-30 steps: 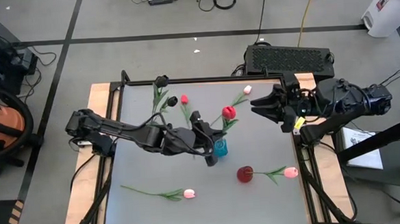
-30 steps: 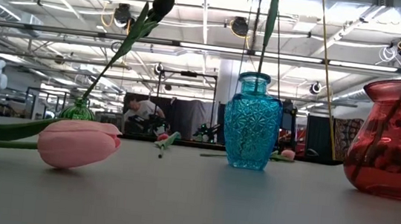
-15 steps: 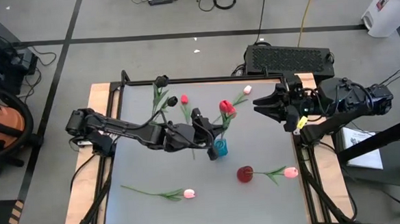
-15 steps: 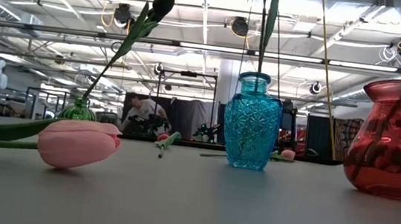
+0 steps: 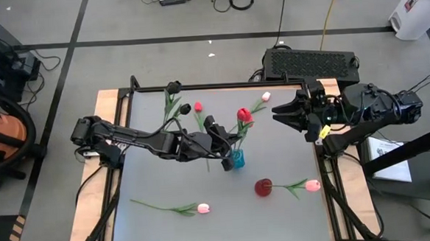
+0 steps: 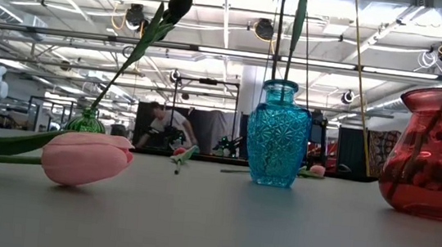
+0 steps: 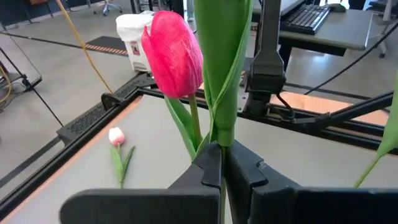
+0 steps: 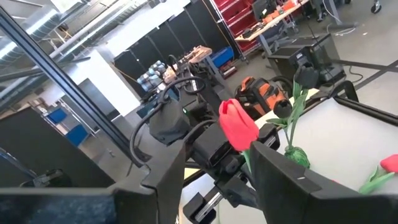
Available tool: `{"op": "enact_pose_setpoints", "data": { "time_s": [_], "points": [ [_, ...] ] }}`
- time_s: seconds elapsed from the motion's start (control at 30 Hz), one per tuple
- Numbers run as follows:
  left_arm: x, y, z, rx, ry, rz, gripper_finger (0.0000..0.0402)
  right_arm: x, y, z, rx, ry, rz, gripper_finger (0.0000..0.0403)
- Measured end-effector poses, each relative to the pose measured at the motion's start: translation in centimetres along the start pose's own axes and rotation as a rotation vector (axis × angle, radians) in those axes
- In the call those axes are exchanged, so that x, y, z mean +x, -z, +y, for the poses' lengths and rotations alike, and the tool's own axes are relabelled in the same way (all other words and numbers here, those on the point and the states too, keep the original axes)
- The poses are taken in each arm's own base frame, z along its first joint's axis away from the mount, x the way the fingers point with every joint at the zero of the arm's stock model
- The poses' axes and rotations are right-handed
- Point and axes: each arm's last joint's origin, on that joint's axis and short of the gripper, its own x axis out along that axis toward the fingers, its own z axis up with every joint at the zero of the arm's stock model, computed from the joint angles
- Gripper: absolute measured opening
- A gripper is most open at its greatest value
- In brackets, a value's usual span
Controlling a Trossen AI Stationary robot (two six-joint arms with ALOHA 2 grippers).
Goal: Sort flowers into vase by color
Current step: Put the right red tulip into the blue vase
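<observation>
Left gripper (image 5: 226, 143) pinched on red tulip (image 5: 243, 116) stem above blue vase (image 5: 237, 160) | right gripper (image 5: 279, 114) partly open, at table's edge

The left gripper (image 5: 226, 144), fingers pinched on a red tulip's green stem (image 7: 222, 93), sits directly above the faceted blue glass vase (image 5: 236, 159). Beyond its fingertips a pale pink tulip lies on the grey tabletop (image 5: 275, 150). The round red glass vase (image 5: 263, 186) stands nearby to one side.
</observation>
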Motion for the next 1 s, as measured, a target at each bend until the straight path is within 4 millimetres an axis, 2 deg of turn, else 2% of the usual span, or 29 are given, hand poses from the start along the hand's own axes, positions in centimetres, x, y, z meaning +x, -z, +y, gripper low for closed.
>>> {"op": "enact_pose_setpoints", "data": {
  "time_s": [0.2, 0.47, 1.0],
  "points": [
    [0.0, 0.02, 0.0, -0.002, 0.0, 0.002, 0.0004, 0.0, -0.04, -0.05, -0.015, 0.019, -0.014, 0.0171],
    [0.0, 0.05, 0.01, -0.069, -0.001, 0.004, 0.0045, 0.0, -0.04, -0.06, -0.037, 0.02, -0.015, 0.0171],
    [-0.06, 0.76, -0.3, -0.077, 0.129, 0.098, 0.0051, 0.0, -0.04, -0.05, -0.099, 0.019, -0.013, 0.0171]
  ]
}}
